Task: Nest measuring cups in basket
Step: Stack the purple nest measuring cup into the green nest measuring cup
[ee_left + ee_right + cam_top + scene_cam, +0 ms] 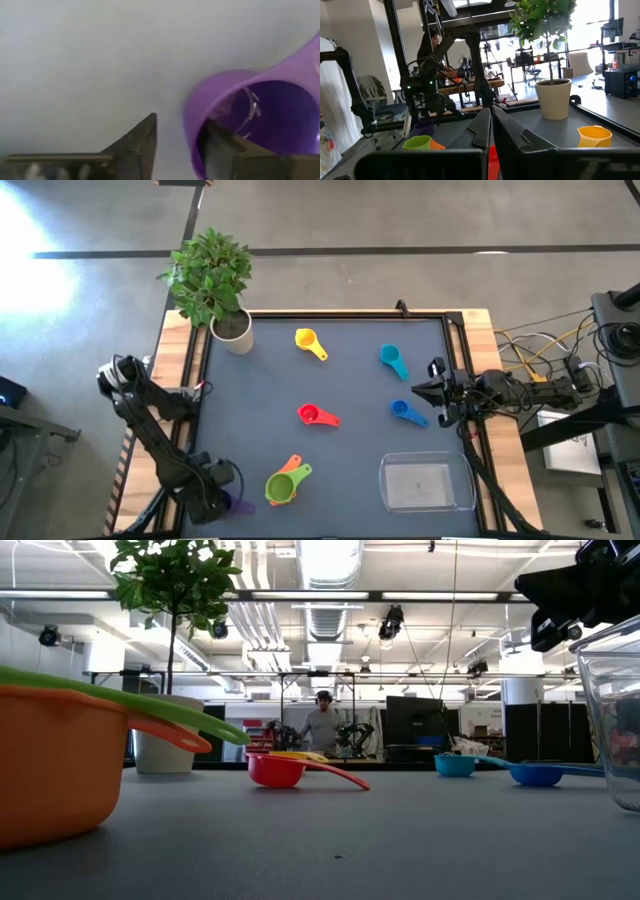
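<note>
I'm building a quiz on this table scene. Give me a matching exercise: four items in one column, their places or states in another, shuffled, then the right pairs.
Items:
1. purple cup
2. green cup
3. basket
4. right claw

Places or states:
A. shut, at the table's right edge
B. nested in the orange cup
C. holds no cups
D. at the left claw, one finger inside it

Pairs: 1-D, 2-B, 3-C, 4-A

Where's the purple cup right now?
In the high view the purple cup sits at the table's near left corner, under the left gripper, just left of the green cup nested in the orange cup.
</note>
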Controlling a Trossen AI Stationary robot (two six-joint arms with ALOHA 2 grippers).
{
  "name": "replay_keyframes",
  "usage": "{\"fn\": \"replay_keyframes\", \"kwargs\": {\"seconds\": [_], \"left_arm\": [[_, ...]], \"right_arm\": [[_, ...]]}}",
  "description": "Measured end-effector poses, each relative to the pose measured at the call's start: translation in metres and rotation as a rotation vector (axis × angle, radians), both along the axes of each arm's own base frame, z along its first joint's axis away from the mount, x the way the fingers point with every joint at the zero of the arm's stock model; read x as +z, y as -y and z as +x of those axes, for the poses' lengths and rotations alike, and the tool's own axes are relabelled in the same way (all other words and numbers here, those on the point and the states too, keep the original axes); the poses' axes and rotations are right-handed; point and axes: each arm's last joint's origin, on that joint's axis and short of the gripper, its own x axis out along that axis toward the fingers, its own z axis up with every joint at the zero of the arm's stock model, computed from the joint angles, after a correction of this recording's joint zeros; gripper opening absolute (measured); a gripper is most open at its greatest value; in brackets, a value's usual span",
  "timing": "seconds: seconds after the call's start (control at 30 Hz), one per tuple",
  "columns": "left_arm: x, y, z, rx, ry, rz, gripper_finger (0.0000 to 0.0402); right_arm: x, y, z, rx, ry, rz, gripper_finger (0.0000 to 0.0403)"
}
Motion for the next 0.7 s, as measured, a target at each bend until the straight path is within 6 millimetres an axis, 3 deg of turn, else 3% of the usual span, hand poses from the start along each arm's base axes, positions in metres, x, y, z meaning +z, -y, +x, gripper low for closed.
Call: {"fn": "replay_keyframes", "kwargs": {"seconds": [0.13,0.2,0.7], "left_arm": [[0.002,-0.002,-0.001,0.063,-0.003,-0.013,0.0028],[0.005,-0.003,-0.001,0.142,0.004,-0.019,0.0009],[0.065,-0.015,0.015,0.684,0.418,-0.052,0.0001]], "right_arm": [[0.0,0.0,0.0,0.0,0.0,0.0,0.0009],[0.0,0.0,0.0,0.0,0.0,0.0,0.0009],[0.0,0.0,0.0,0.0,0.001,0.0,0.0009]]}}
